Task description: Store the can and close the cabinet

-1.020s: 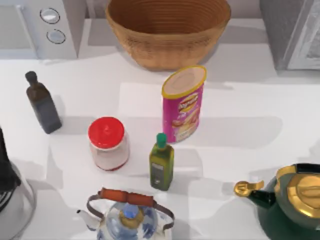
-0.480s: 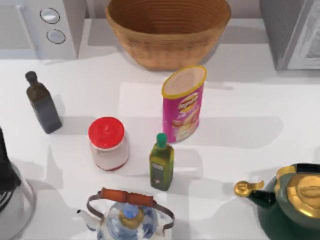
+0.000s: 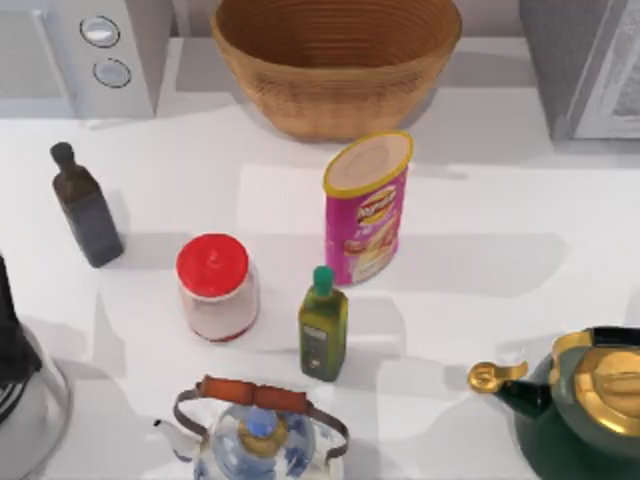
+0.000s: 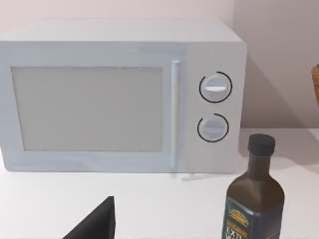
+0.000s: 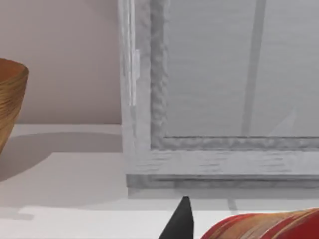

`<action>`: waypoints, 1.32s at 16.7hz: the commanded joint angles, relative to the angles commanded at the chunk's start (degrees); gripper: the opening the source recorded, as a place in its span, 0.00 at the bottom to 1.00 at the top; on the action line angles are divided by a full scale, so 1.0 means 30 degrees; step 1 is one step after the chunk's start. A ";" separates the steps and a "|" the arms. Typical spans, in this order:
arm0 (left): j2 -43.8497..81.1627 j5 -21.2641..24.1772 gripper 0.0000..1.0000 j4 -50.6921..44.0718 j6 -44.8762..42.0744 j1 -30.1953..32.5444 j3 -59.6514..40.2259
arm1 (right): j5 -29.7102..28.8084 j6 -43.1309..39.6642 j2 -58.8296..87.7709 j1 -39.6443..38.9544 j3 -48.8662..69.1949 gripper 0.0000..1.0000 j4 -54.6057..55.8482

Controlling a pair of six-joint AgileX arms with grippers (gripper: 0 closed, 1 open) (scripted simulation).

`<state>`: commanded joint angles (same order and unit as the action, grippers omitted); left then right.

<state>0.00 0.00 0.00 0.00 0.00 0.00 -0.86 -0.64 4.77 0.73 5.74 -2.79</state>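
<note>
Top view, left to right. A dark arm part (image 3: 12, 340) shows at the desk's left edge, above a rounded grey object (image 3: 30, 410) at the near left corner. A white microwave (image 3: 85, 50) with two dials stands at the far left corner of the white desk (image 3: 500, 200); in the left wrist view it appears front-on (image 4: 124, 94). A dark oil bottle (image 3: 87, 208) stands upright near the left edge, also seen in the left wrist view (image 4: 255, 194). A jar with a red lid (image 3: 215, 287) stands left of centre. At the near edge is a blue-and-white kettle (image 3: 255, 435) with a brown-wrapped handle. A small green-capped olive oil bottle (image 3: 323, 325) stands just beside the chips tube. The pink chips tube stands upright near the desk's centre, in front of a wicker basket (image 3: 335, 60) at the far edge. A green teapot (image 3: 580, 400) with gold lid and spout occupies the near right corner. The grey cabinet (image 3: 585, 65) stands at the far right corner; the right wrist view shows its framed panel (image 5: 224, 89).

Left gripper: one dark fingertip (image 4: 97, 221) shows in the left wrist view; opening cannot be told. Right gripper: one dark fingertip (image 5: 180, 221) shows in the right wrist view; opening cannot be told.
</note>
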 joint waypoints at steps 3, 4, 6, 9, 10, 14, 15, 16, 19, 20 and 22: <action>0.0000 0.0000 1.00 0.0000 0.0000 0.0000 0.0000 | -0.0413 -0.0421 0.2141 0.0104 0.3492 0.00 -0.1024; 0.0000 0.0000 1.00 0.0000 0.0000 0.0000 0.0000 | -0.0568 -0.0563 0.3047 0.0090 0.5047 0.00 -0.1393; 0.0000 0.0000 1.00 0.0000 0.0000 0.0000 0.0000 | -0.0902 -0.0787 0.5149 -0.0041 0.8748 0.00 -0.2177; 0.0000 0.0000 1.00 0.0000 0.0000 0.0000 0.0000 | -0.1436 -0.0940 0.8798 -0.0466 1.5478 0.00 -0.3392; 0.0000 0.0000 1.00 0.0000 0.0000 0.0000 0.0000 | -0.1624 -0.0949 1.0101 -0.0651 1.7633 0.00 -0.3793; 0.0000 0.0000 1.00 0.0000 0.0000 0.0000 0.0000 | -0.2389 -0.0731 1.5091 -0.1492 2.4250 0.00 -0.5217; 0.0000 0.0000 1.00 0.0000 0.0000 0.0000 0.0000 | -0.2557 -0.0615 1.6209 -0.1720 2.5397 0.00 -0.5506; 0.0000 0.0000 1.00 0.0000 0.0000 0.0000 0.0000 | -0.2711 -0.0477 1.7284 -0.1957 2.6346 0.00 -0.5768; 0.0000 0.0000 1.00 0.0000 0.0000 0.0000 0.0000 | -0.3082 0.0007 2.0189 -0.2701 2.8625 0.00 -0.6433; 0.0000 0.0000 1.00 0.0000 0.0000 0.0000 0.0000 | -0.3178 0.0157 2.1060 -0.2946 2.9292 0.00 -0.6618; 0.0000 0.0000 1.00 0.0000 0.0000 0.0000 0.0000 | -0.3344 0.0401 2.2555 -0.3379 3.0324 0.00 -0.6932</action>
<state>0.00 0.00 0.00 0.00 0.00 0.00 -10.89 0.56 72.44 -9.40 96.71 -23.58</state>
